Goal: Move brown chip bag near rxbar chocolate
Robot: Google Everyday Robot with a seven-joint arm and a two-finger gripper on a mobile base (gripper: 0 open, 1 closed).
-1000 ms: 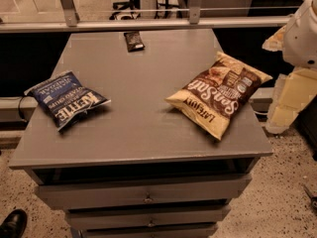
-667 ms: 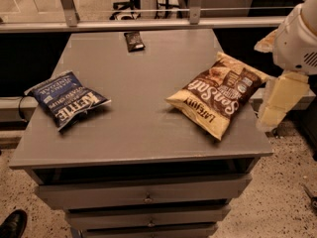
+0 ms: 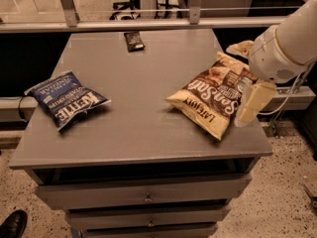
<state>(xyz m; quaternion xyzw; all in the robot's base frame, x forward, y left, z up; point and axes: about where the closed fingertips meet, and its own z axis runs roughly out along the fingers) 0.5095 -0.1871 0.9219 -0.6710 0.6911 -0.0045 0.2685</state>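
The brown chip bag (image 3: 208,100) lies flat on the right side of the grey table (image 3: 143,138), its "Sea Salt" lettering upside down to me. The rxbar chocolate (image 3: 133,40), a small dark wrapper, lies at the table's far edge, left of centre and well away from the bag. My gripper (image 3: 246,76) hangs on the white arm at the right, over the bag's right end. Its cream fingers are spread, one finger (image 3: 253,103) beside the bag's near right edge, the other by its far corner. It holds nothing.
A blue Kettle chip bag (image 3: 67,99) lies on the table's left side. Drawers (image 3: 148,197) sit under the tabletop. A metal rail (image 3: 148,24) runs behind the table. A black shoe (image 3: 12,224) shows on the floor at bottom left.
My arm and gripper have moved left from beyond the table's right edge and now overlap the brown chip bag's right end. The bags and the bar have not moved.
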